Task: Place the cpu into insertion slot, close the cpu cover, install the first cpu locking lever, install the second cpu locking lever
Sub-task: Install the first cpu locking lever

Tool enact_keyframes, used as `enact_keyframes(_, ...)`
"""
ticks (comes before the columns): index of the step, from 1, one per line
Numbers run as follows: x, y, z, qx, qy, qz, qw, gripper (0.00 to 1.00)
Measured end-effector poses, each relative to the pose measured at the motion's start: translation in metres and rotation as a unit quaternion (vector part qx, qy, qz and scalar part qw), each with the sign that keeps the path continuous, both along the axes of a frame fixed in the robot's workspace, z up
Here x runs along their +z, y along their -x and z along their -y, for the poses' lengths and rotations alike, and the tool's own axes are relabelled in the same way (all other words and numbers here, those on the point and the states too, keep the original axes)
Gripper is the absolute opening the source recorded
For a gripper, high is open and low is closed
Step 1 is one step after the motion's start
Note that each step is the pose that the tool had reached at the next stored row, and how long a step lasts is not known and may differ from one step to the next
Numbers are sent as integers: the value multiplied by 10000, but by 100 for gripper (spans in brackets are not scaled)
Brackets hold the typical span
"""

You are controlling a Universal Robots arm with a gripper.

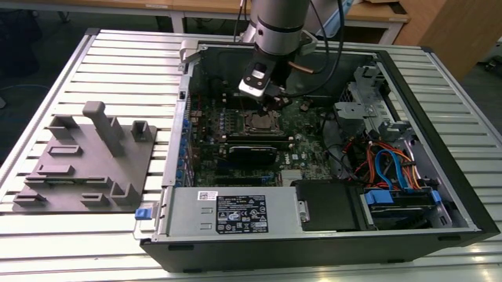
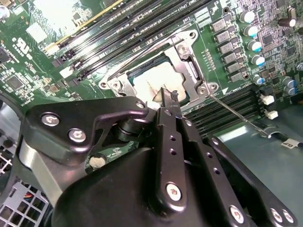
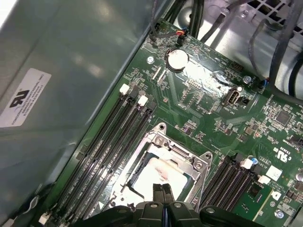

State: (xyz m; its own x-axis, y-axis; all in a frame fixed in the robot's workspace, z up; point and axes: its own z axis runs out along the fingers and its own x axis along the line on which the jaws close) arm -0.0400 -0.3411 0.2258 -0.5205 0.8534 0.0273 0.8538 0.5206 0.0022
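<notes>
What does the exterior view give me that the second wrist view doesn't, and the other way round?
The exterior view adds the whole open computer case, the grey fixture tray at the exterior view's left, and blue cables. The second wrist view adds close detail: the cpu cover lying down around the cpu, and a thin lever rod angled away from its corner. Both show the gripper shut, close over the cpu.

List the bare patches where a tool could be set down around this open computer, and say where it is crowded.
Free: the slatted table beyond the grey fixture plate, beside the computer case; also the table strip in front of that plate. Crowded: inside the case, where the gripper hangs over the insertion slot, and the cables toward the exterior view's right.
</notes>
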Motion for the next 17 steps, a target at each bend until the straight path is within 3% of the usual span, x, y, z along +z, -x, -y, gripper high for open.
enact_keyframes(17,0,27,14,379,0,2,9993,10)
